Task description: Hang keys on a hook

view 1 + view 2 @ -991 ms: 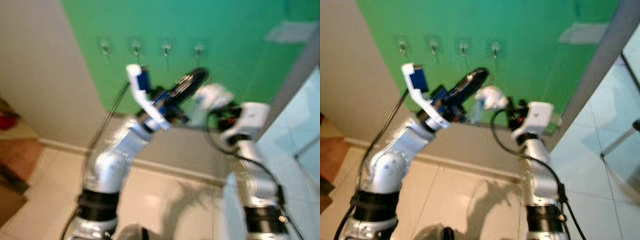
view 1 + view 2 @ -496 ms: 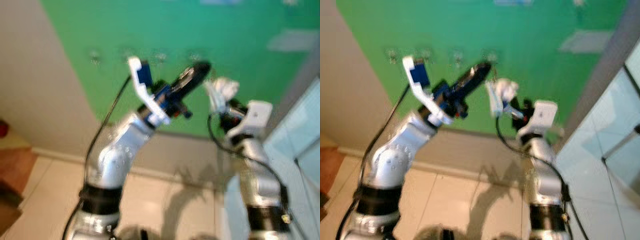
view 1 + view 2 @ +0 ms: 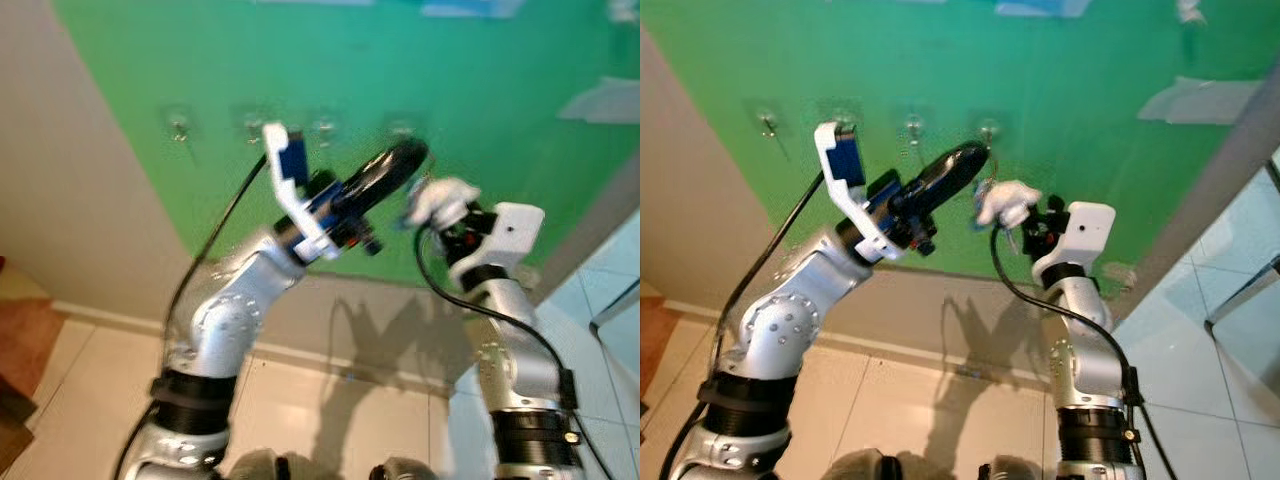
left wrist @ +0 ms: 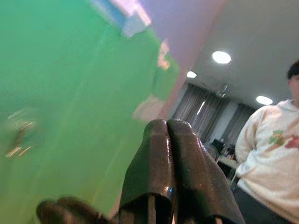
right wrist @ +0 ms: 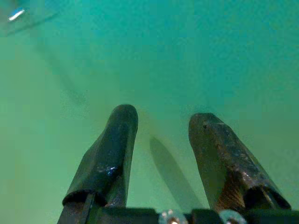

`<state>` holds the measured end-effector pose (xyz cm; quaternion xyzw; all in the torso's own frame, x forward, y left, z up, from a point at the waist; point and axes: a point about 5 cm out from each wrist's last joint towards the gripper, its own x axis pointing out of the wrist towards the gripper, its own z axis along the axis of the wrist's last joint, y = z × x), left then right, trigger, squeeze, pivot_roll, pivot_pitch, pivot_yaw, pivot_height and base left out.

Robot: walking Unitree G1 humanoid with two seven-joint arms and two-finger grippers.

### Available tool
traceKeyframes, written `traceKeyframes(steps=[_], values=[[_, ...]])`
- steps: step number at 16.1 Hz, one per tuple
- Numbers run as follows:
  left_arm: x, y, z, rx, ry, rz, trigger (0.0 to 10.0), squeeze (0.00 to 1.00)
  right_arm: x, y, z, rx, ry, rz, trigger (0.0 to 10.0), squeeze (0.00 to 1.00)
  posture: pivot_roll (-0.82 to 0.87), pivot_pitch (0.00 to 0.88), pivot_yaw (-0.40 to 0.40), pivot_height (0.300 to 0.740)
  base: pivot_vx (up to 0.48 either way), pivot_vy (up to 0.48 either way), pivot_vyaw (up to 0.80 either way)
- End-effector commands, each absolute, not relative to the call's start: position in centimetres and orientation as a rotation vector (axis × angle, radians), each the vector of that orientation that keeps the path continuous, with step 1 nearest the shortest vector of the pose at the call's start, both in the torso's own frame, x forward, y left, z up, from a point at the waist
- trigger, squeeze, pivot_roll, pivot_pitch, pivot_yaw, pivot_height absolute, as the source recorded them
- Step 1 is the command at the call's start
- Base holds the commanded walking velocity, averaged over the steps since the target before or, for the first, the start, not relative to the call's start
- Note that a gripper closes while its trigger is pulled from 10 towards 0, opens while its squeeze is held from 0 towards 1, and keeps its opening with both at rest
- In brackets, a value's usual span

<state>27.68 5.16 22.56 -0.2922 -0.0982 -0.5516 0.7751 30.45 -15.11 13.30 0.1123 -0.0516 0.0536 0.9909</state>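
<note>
Four small metal hooks (image 3: pixel 911 127) run in a row on the green wall panel (image 3: pixel 1090 60). The left gripper (image 4: pixel 167 135), fingers pressed together on the keys, points near the rightmost hook (image 3: pixel 987 129). The left wrist view catches a person in a white hoodie (image 4: pixel 271 158). The right gripper (image 5: pixel 161 140), facing bare green, is parted and empty. The keys (image 3: pixel 983 189) dangle from the left gripper, below the rightmost hook.

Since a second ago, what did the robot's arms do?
Not much that can be told. The camera shifted and the blur cleared, so the four hooks on the green wall look sharper. Both arms stayed raised toward the rightmost hook: left gripper shut, right gripper open and empty near the wall.
</note>
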Motion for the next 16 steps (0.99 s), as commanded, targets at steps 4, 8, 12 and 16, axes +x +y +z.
traceKeyframes(steps=[4, 8, 12, 16], values=[[28.5, 5.6, 22.7, -0.612, -0.241, -1.133, 10.0, 0.00, 30.5, -15.0, 13.6, 0.223, -0.111, 0.108, 10.0, 0.00, 0.01, 0.106, 0.023, 0.740, 0.000, 0.000, 0.00], [29.8, 5.4, 22.4, -0.670, -0.227, -1.117, 10.0, 0.00, 30.6, -15.8, 13.6, 0.199, -0.110, 0.049, 10.0, 0.00, 0.01, 0.109, 0.022, 0.740, 0.000, 0.000, 0.00], [31.2, 4.2, 22.3, -0.824, -0.165, -1.212, 10.0, 0.00, 30.3, -15.8, 13.5, 0.169, -0.107, 0.060, 10.0, 0.00, -0.01, 0.119, 0.019, 0.740, 0.000, 0.000, 0.00], [32.6, 3.3, 22.9, -0.916, -0.130, -1.318, 10.0, 0.00, 29.7, -15.7, 13.7, 0.151, -0.114, 0.073, 10.0, 0.00, -0.04, 0.131, 0.027, 0.740, 0.000, 0.000, 0.00]])
